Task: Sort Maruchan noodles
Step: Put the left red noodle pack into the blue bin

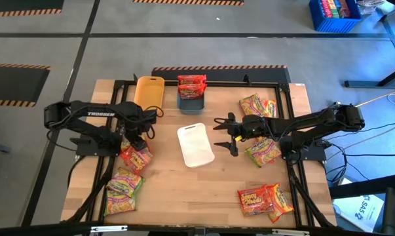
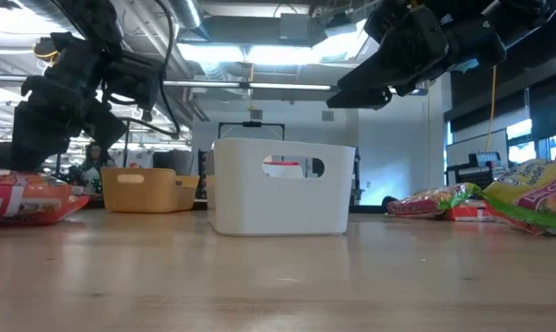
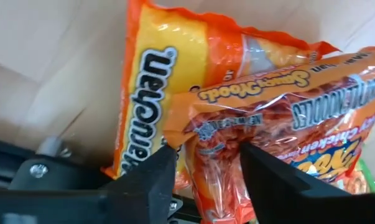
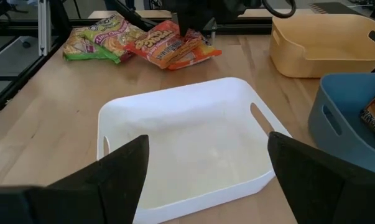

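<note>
A: Where are the noodle packets?

B: The orange packet (image 3: 249,124) lies at the left of the high view, on another packet; the left gripper (image 1: 135,141) straddles its edge, fingers apart either side, not yet clamped on it. Green-pink packets (image 1: 123,190) lie at lower left, a mixed heap (image 1: 259,108) at upper right, two packets (image 1: 263,152) at right centre, and orange ones (image 1: 264,200) at lower right.

A: And progress?

B: Early, by my judgement. Only red packets (image 1: 192,85) sit in the blue tray (image 1: 190,103), upper centre. The yellow tray (image 1: 149,92) beside it and the white tray (image 1: 195,145) at centre look empty (the low view cannot confirm). The right gripper (image 1: 225,134) hovers beside the white tray, spread wide, holding nothing. Most packets are still loose on the table (image 1: 184,190).
</note>
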Available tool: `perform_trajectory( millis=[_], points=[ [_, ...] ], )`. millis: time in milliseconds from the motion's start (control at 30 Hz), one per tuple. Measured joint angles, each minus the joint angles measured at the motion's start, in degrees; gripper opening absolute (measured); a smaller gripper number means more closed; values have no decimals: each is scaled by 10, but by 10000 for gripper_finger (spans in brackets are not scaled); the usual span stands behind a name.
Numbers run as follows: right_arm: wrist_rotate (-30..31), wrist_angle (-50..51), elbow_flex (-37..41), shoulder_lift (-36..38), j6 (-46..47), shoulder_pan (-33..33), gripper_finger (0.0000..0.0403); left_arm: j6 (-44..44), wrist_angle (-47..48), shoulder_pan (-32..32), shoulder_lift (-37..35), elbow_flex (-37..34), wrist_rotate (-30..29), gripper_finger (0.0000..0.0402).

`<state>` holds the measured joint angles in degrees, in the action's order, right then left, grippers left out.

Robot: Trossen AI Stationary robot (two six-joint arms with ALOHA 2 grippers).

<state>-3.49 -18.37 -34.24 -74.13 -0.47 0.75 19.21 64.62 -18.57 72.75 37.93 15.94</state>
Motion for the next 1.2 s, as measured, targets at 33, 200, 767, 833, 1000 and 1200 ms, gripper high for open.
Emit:
perform_trajectory(
  millis=[33,200,767,833,1000,1200],
  points=[
    [0,0,0,0,0,0,312,-3,-4,0,0,0,4,154],
    [10,0,0,0,0,0,312,-7,-7,0,-1,0,7,92],
    [11,0,0,0,0,0,312,-38,23,47,0,96,-66,1],
    [11,0,0,0,0,0,312,-38,26,58,0,121,-72,1],
    [11,-15,0,-2,4,0,312,-37,26,90,0,180,-92,0],
    [11,-56,-1,-33,23,0,312,-33,26,126,0,241,-118,0]
  ],
)
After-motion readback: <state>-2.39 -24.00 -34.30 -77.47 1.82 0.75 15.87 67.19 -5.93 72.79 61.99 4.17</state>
